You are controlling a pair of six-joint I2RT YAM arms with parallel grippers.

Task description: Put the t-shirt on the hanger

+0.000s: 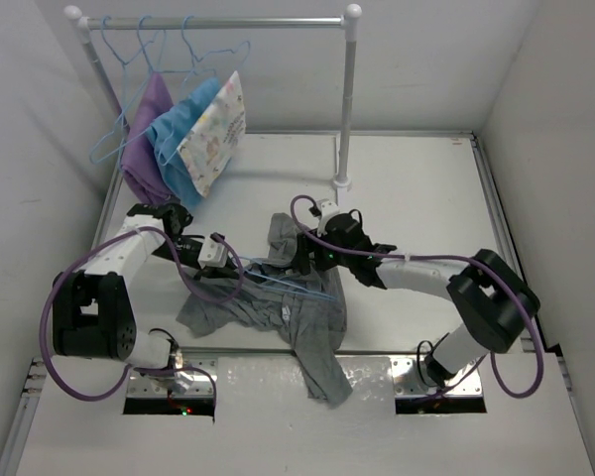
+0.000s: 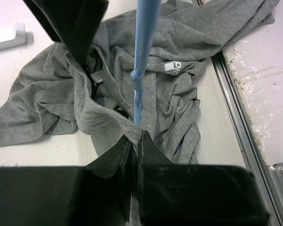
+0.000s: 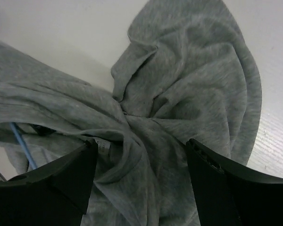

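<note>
The grey t-shirt (image 1: 278, 312) lies crumpled on the table between the arms, one end hanging over the near edge. A light-blue wire hanger (image 1: 302, 286) lies in its folds. My left gripper (image 1: 240, 266) is shut; in the left wrist view the hanger's wire (image 2: 142, 47) runs straight into the closed jaws (image 2: 137, 137), with a fold of the t-shirt (image 2: 179, 94) pinched there too. My right gripper (image 1: 302, 253) is open just above the t-shirt's far part; in the right wrist view its fingers (image 3: 61, 183) stand wide on either side of bunched fabric (image 3: 179, 94), gripping nothing.
A white clothes rack (image 1: 218, 22) stands at the back, its post base (image 1: 342, 183) behind the right gripper. Spare blue hangers (image 1: 144, 50), a purple cloth (image 1: 144, 139), a blue cloth (image 1: 178, 139) and a patterned cloth (image 1: 216, 129) hang at its left end.
</note>
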